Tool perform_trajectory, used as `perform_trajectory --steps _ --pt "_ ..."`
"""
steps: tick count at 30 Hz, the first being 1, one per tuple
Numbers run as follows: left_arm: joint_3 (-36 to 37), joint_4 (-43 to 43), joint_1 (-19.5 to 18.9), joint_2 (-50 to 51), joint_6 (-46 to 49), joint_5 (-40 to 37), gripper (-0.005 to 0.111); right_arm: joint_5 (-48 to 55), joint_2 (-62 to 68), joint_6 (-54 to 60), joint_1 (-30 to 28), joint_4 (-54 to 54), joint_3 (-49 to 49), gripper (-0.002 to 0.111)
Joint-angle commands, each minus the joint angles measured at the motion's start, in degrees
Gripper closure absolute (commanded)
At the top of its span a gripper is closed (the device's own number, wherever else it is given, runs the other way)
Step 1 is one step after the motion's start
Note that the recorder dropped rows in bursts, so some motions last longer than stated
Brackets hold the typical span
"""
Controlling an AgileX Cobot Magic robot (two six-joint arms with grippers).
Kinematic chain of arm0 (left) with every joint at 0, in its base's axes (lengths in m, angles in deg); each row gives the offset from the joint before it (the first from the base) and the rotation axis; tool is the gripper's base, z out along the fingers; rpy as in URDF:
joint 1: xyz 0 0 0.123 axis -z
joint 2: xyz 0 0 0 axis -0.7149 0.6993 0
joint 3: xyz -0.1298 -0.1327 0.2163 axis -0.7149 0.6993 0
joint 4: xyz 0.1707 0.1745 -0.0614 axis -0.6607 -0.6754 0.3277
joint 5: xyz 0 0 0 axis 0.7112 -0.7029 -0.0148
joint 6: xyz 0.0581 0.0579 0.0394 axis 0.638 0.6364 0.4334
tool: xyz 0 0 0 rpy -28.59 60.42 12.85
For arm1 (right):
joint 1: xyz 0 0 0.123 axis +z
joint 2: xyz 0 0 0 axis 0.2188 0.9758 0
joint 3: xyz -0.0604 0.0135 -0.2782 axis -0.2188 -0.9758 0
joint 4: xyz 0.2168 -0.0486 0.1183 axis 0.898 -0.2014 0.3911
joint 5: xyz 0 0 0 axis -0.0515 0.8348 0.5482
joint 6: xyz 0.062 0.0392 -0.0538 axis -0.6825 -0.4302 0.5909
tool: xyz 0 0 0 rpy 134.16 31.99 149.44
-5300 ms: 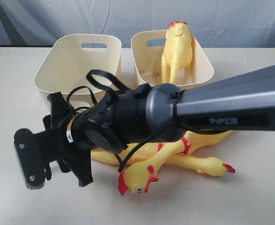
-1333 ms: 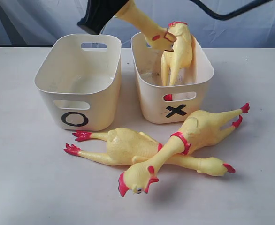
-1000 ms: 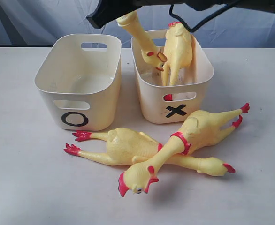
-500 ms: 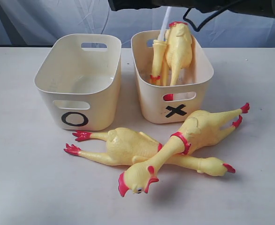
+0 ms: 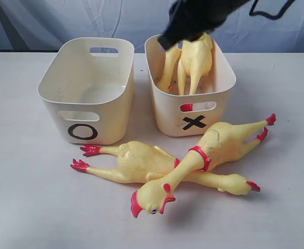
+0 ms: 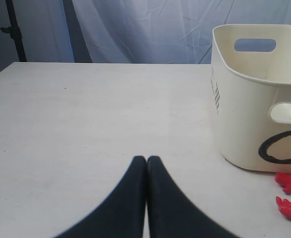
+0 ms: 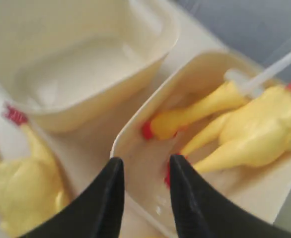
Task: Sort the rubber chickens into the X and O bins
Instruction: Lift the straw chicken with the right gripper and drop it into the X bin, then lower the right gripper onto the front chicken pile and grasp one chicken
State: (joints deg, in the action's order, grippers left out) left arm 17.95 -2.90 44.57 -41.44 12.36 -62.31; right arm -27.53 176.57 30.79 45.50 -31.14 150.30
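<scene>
Status: saw right hand (image 7: 146,164) released above X bin (image 5: 167,117), two rubber chickens (image 5: 196,58) inside; found left hand (image 6: 146,161) clenched near O bin (image 6: 245,116).

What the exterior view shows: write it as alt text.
Two rubber chickens stand in the X bin under a blurred black robot arm; the O bin beside it holds none. Two more chickens lie crossed on the table in front.

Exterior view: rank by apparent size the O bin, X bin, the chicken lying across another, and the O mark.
O bin, X bin: look alike, unranked.
Crossing chicken: long but slim, covers less.
O mark: smallest.
</scene>
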Motion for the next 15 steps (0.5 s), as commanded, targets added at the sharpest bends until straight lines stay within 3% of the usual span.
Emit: perform_trajectory --steps 1,3,8,15 --pt "-0.50 -0.10 0.62 -0.14 -0.13 0.86 0.107 11.62 -0.77 7.16 -0.22 5.48 -1.62 0.077" --pt "-0.50 -0.10 0.62 -0.14 -0.13 0.86 0.107 13.85 -0.77 13.91 -0.22 9.63 -3.08 0.076" --pt "-0.50 -0.10 0.62 -0.14 -0.13 0.86 0.107 15.89 -0.77 20.14 -0.12 14.26 -7.76 0.055" --pt "-0.50 -0.10 0.62 -0.14 -0.13 0.86 0.107 15.39 -0.77 26.66 1.27 14.73 -15.70 0.055"
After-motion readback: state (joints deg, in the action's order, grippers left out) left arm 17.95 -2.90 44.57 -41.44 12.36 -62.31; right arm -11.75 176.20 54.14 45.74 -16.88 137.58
